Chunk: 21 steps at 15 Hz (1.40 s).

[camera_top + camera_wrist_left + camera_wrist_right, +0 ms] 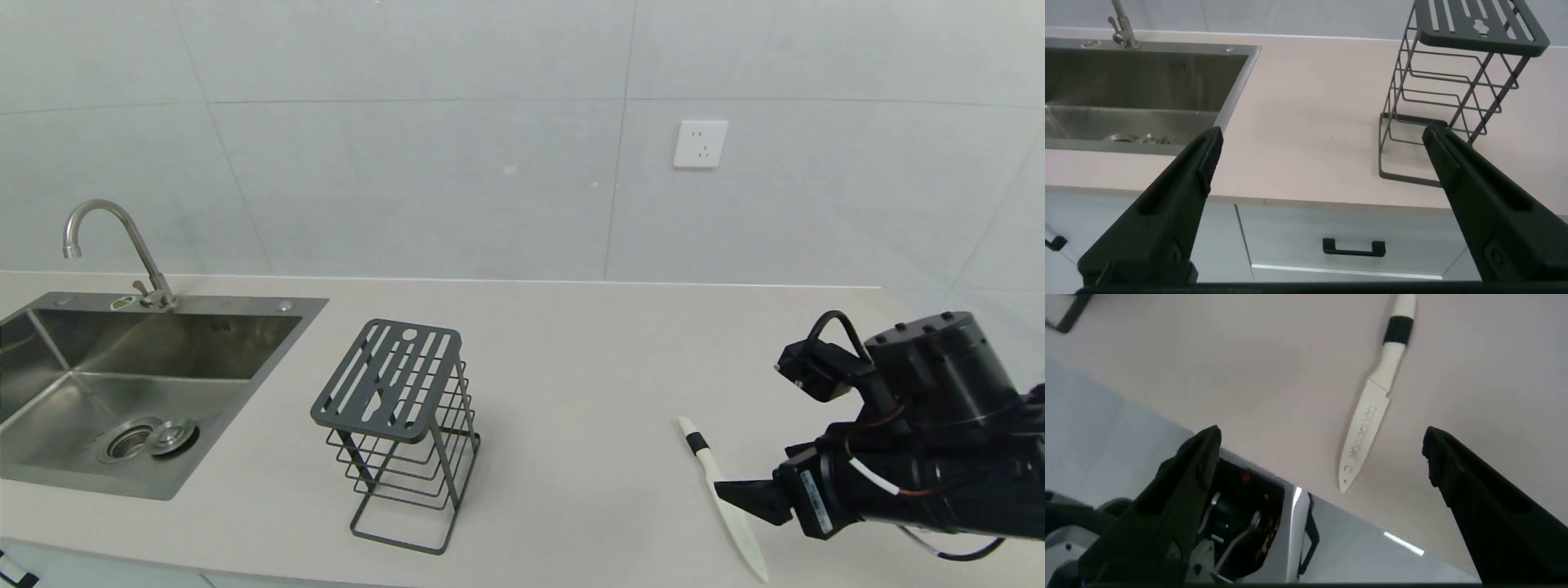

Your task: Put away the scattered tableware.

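A white knife (722, 496) with a black band on its handle lies flat near the counter's front right edge, blade toward the front. In the right wrist view the knife (1373, 415) sits ahead of my right gripper (1319, 457), whose fingers are spread wide and hold nothing. In the head view my right gripper (747, 496) hovers just right of the blade. A dark wire knife rack (400, 425) with a slotted top stands mid-counter. My left gripper (1319, 159) is open and empty in front of the counter edge, with the rack (1462, 77) beyond it.
A steel sink (49, 412) with a curved faucet (122, 249) is set into the counter's left end. A wall socket (700, 144) sits on the tiled wall behind. Below the counter is a drawer with a black handle (1354, 247).
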{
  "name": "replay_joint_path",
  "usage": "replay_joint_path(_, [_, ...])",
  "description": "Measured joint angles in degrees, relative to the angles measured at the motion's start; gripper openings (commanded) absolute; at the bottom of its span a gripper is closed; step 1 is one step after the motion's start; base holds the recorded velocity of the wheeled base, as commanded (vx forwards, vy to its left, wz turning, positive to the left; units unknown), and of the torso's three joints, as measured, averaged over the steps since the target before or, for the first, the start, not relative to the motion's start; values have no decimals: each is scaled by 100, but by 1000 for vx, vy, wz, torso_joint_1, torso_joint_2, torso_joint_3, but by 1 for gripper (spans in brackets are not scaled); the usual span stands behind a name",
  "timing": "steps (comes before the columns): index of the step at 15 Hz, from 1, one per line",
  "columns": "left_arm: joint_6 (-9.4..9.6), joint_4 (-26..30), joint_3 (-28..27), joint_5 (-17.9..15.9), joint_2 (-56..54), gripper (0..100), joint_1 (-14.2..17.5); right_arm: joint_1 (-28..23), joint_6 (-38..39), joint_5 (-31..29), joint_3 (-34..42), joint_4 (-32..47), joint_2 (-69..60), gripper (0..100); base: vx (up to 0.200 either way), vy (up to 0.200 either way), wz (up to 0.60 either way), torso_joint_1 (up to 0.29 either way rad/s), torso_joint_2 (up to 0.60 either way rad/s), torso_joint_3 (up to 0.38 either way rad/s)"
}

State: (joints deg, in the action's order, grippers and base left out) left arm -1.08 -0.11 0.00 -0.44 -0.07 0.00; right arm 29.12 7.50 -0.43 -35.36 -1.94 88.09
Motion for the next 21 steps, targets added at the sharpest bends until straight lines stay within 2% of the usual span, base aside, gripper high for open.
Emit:
replay_joint_path(2, [-11,-2,0,9,0,100,0,-11,221,-250,-77,0,297,100,0,0,0,0,0,0])
replay_joint_path(9, [-33,-2,0,11,0,100,0,-79,868,-466,-457,-2,1241,100,0,0,0,0,0,0])
replay_joint_path(21, [-48,-11,0,28,0,100,0,-121,928,-914,-746,0,2432,100,0,0,0,0,0,0])
